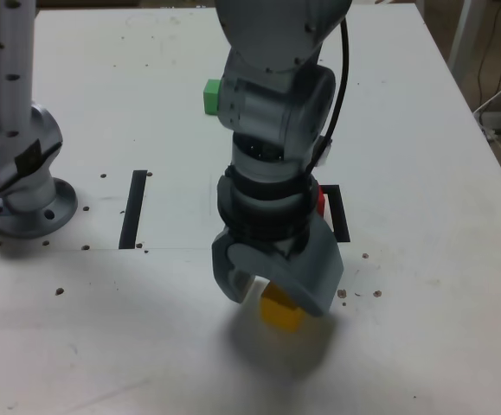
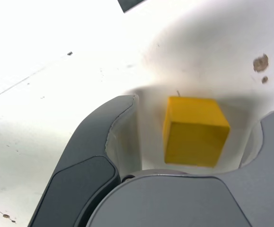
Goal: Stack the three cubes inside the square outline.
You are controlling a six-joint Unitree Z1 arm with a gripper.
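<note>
Gripper [image 2: 198, 112]: jaws apart, straddling the yellow cube [image 2: 194, 132], nothing gripped
Red cube [image 1: 321, 201]: peeking out behind the arm [image 1: 272, 164]
Green cube [image 1: 212, 97]: farther back, partly hidden

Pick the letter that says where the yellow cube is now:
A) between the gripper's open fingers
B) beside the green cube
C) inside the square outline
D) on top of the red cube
A: the wrist view shows the yellow cube between the fingers, with gaps on both sides.
</note>
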